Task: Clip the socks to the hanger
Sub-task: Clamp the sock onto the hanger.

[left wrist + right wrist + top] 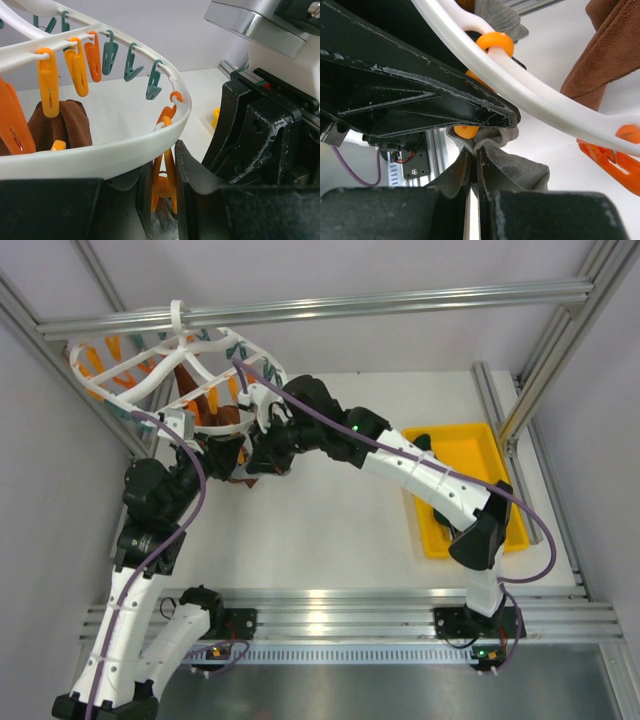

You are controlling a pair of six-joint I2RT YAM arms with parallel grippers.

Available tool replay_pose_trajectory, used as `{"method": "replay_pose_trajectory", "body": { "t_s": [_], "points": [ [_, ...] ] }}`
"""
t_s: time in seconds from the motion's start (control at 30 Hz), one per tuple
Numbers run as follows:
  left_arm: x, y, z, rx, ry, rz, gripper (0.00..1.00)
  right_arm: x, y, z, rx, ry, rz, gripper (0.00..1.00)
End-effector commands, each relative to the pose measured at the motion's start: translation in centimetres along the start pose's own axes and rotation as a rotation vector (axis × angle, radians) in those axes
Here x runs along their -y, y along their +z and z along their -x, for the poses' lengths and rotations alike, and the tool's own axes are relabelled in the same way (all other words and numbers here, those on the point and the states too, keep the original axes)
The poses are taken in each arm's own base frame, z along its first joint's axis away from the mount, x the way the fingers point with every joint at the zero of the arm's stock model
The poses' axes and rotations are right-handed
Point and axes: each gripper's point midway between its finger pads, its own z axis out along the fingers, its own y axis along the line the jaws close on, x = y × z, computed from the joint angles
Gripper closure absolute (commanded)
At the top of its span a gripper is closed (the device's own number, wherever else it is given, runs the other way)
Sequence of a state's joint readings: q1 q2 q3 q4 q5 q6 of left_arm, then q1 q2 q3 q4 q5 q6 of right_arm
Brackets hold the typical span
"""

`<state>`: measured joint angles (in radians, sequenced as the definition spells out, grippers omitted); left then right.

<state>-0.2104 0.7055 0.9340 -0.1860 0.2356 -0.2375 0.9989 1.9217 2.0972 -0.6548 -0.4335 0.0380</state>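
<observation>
Currently my right gripper [473,167], pinched tight on the grey sock [520,172], holds its hem against an orange clip [164,192] on the hanger [100,160] that my left gripper [163,167] squeezes; a shallow bite would likely drop it.

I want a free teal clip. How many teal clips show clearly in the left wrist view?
3, in a row on the hanger rim: left teal clip, middle teal clip, right teal clip. More peek out partly hidden at top left.

Robotics lab cell: aluminium extrusion frame [400,302], plain white wall panels [330,265], white tabletop [340,530].
</observation>
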Motion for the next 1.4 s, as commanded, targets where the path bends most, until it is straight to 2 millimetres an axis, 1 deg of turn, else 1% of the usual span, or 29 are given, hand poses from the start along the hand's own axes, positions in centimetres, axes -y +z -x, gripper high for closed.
{"method": "replay_pose_trajectory", "body": {
  "t_s": [0.0,0.17,0.27,0.57,0.63,0.77,0.9,1.03,1.2,1.37],
  "points": [
    [-1.7,1.1,-7.0,-0.246,0.044,0.005,1.0,-1.3,0.1,1.9,0.047,-0.038,0.016,1.0],
    [-2.2,0.9,-7.8,-0.275,0.071,0.016,1.0,-1.3,-0.4,2.3,0.059,-0.046,0.005,1.0],
    [-2.4,0.8,-8.0,-0.283,0.088,0.016,1.0,-1.1,-0.5,2.2,0.053,-0.051,-0.008,1.0],
    [-2.8,0.4,-8.7,-0.307,0.128,0.024,1.0,-1.3,-1.3,2.9,0.08,-0.062,-0.005,1.0],
    [-2.9,0.2,-8.8,-0.313,0.131,0.029,1.0,-1.3,-1.6,3.3,0.1,-0.057,0.0,1.0],
    [-3.1,0.2,-8.8,-0.315,0.139,0.035,1.0,-1.5,-2.0,3.5,0.122,-0.056,0.007,1.0],
    [-2.8,0.2,-8.8,-0.316,0.134,0.024,1.0,-1.8,-1.9,3.7,0.136,-0.051,0.026,1.0],
    [-3.2,0.1,-9.1,-0.327,0.146,0.039,1.0,-1.8,-2.2,4.3,0.153,-0.056,0.018,1.0],
    [-3.3,-0.1,-9.3,-0.335,0.145,0.046,1.0,-0.9,-3.3,4.8,0.19,-0.048,-0.007,1.0],
    [-3.8,-0.2,-9.4,-0.342,0.179,0.062,1.0,-0.6,-3.8,4.3,0.176,-0.044,-0.015,1.0]
  ]
}}
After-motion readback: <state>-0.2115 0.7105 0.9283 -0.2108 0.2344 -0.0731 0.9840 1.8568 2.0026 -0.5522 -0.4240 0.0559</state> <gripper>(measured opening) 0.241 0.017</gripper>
